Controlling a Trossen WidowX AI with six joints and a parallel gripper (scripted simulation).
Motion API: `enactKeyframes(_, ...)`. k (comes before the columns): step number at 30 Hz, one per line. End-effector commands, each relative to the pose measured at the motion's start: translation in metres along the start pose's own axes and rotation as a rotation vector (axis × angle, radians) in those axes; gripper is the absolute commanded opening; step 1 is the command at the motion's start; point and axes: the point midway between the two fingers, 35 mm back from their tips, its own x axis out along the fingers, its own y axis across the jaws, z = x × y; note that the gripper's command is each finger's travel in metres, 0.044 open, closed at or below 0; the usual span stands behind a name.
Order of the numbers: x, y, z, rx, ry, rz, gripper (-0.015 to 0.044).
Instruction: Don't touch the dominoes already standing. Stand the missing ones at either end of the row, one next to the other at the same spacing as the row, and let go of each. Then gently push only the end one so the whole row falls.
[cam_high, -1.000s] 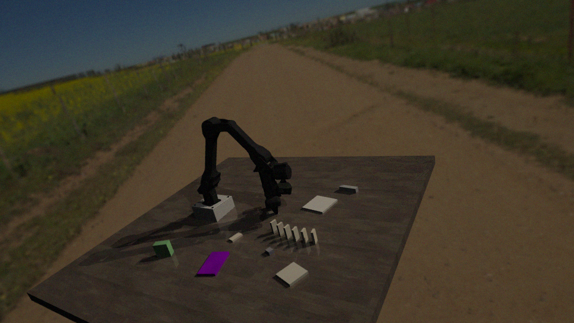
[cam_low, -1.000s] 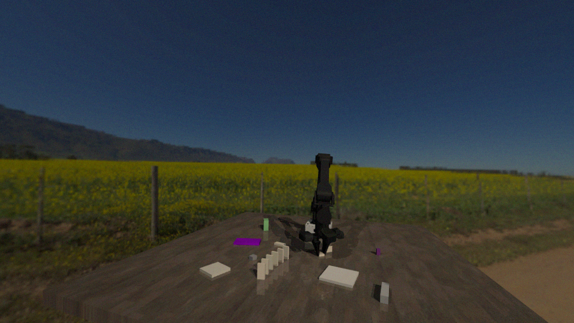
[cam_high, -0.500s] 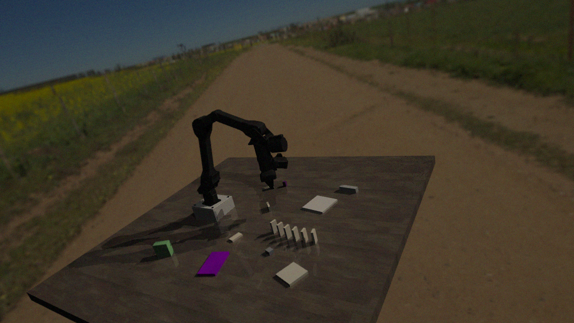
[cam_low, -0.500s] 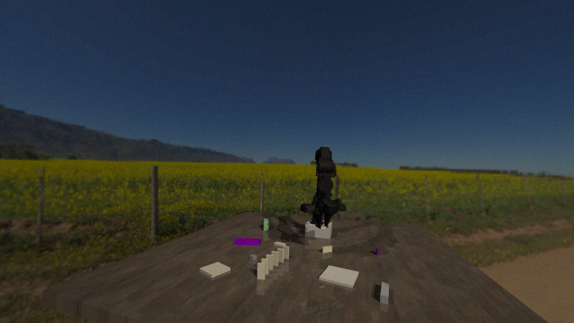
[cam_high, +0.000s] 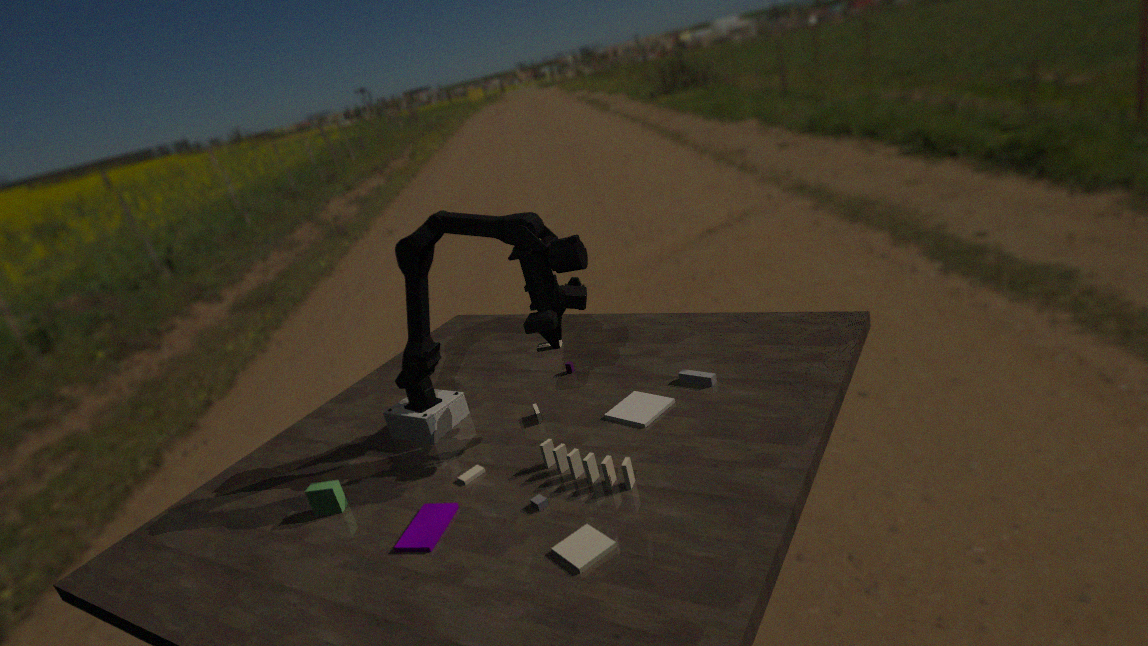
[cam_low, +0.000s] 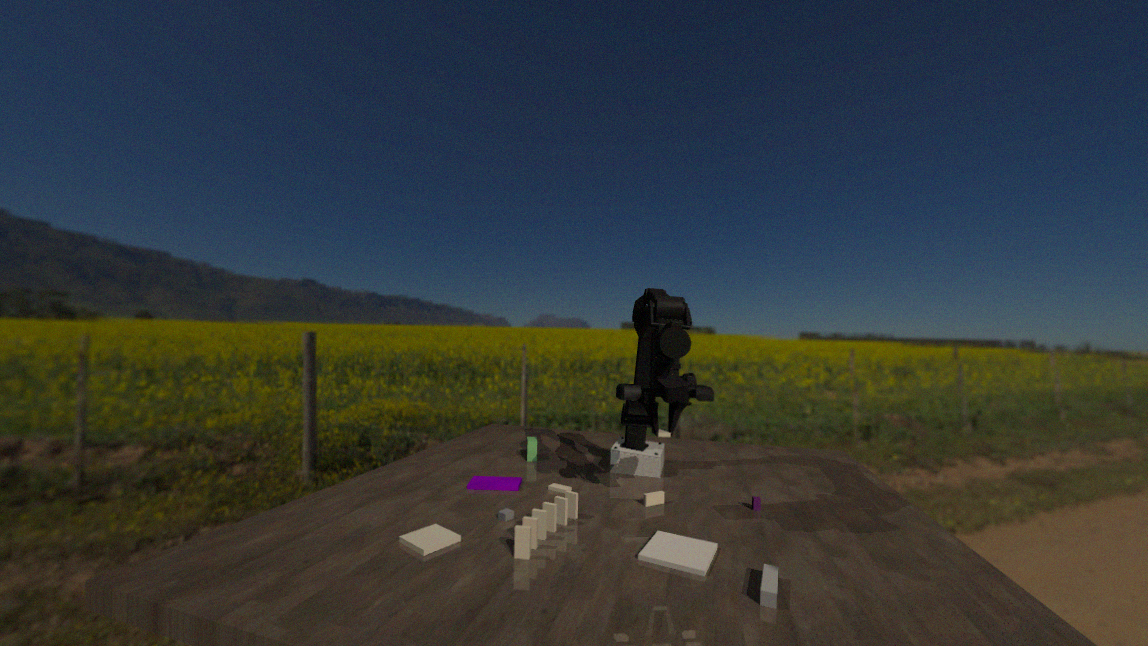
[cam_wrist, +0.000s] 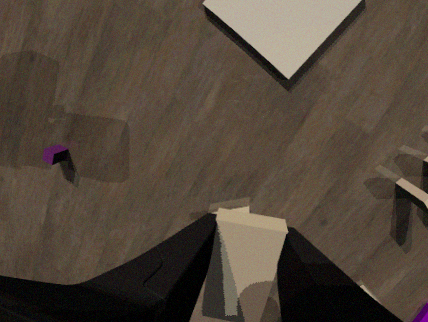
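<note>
My gripper (cam_high: 553, 344) (cam_low: 666, 432) (cam_wrist: 248, 230) is shut on a cream domino (cam_high: 548, 346) (cam_low: 663, 434) (cam_wrist: 252, 237) and holds it well above the table, away from the row. A second cream domino (cam_high: 536, 411) (cam_low: 654, 498) rests on the table on its long edge; in the wrist view it is mostly hidden behind the held one. A third cream domino (cam_high: 471, 474) (cam_low: 559, 487) lies flat beyond the row's arm-side end. Several cream dominoes stand upright in the row, with end dominoes (cam_high: 547, 454) (cam_high: 627, 474) (cam_low: 522, 542). Part of the row shows at the wrist view's right edge.
A white slab (cam_high: 639, 408) (cam_low: 678, 552) (cam_wrist: 287, 35), light grey block (cam_high: 696, 378) (cam_low: 769, 584) and small purple block (cam_high: 569, 367) (cam_low: 756, 503) (cam_wrist: 55, 154) lie on one side. A cream slab (cam_high: 583, 547), grey cube (cam_high: 538, 502), purple slab (cam_high: 427, 527) and green block (cam_high: 325, 498) are opposite.
</note>
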Motion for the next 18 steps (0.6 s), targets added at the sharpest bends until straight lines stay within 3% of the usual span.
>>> enactKeyframes(1,0.002,0.037,0.038,0.329,0.013,0.005,0.0107)
enactKeyframes(6,0.007,0.072,0.067,0.64,0.017,0.004,0.0107)
enactKeyframes(18,0.008,0.073,0.068,0.652,0.017,0.004,0.0107)
